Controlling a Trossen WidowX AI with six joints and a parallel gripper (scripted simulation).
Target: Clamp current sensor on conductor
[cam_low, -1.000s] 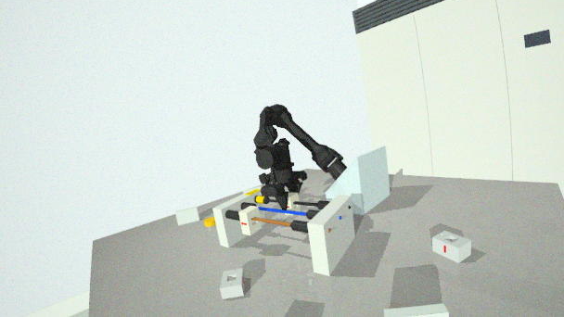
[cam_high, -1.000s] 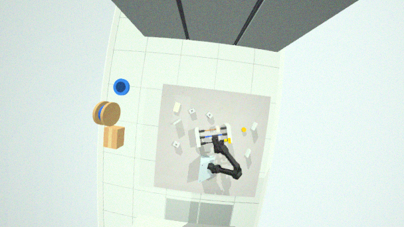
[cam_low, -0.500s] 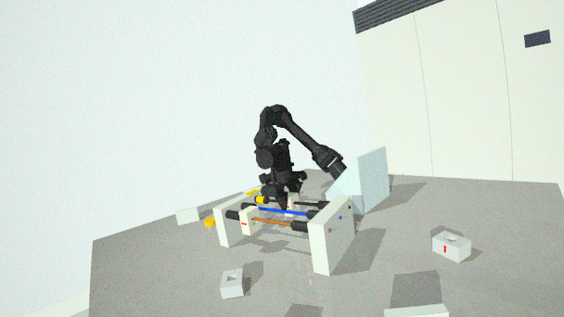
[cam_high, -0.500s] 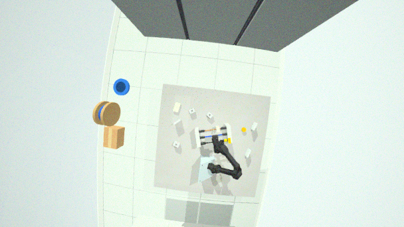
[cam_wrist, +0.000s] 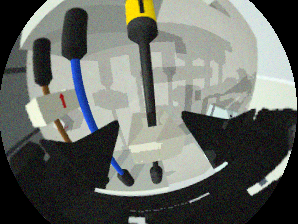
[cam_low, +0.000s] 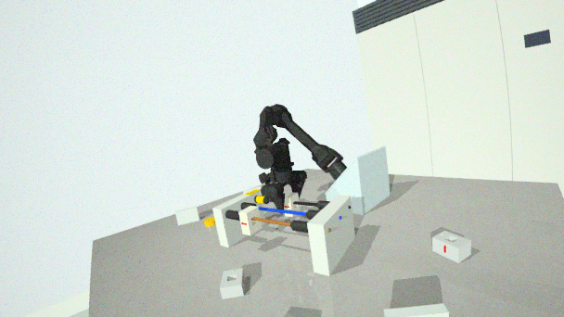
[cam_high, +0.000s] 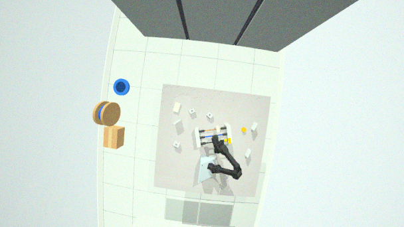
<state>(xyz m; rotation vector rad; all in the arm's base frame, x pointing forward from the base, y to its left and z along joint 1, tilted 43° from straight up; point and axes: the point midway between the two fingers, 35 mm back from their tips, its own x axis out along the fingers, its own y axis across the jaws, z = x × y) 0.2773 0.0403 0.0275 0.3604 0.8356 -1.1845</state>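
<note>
The pale split-core sensor [cam_wrist: 167,142] [cam_low: 289,209] sits round the black conductor [cam_wrist: 147,75] [cam_low: 308,203] [cam_high: 206,143], whose end carries a yellow marker [cam_wrist: 141,11] [cam_low: 261,199] [cam_high: 228,140]; no lettering is legible. A red arrow on the sensor's side is small in the exterior view and seems to point toward the yellow end. The sensor's halves look together, but the latch cannot be made out. My gripper [cam_wrist: 150,119] [cam_low: 279,205] [cam_high: 216,138] is open over the sensor, with a fingertip on each side and gaps between them and its sides.
A blue conductor [cam_wrist: 82,95] [cam_low: 280,210] and an orange one [cam_low: 274,221] run alongside, the orange one bearing another pale block [cam_wrist: 52,106] [cam_low: 249,221]. White end walls [cam_low: 319,247] [cam_high: 197,137] hold the conductors. A pale blue panel [cam_low: 373,180] stands near the arm. Several pale blocks lie around.
</note>
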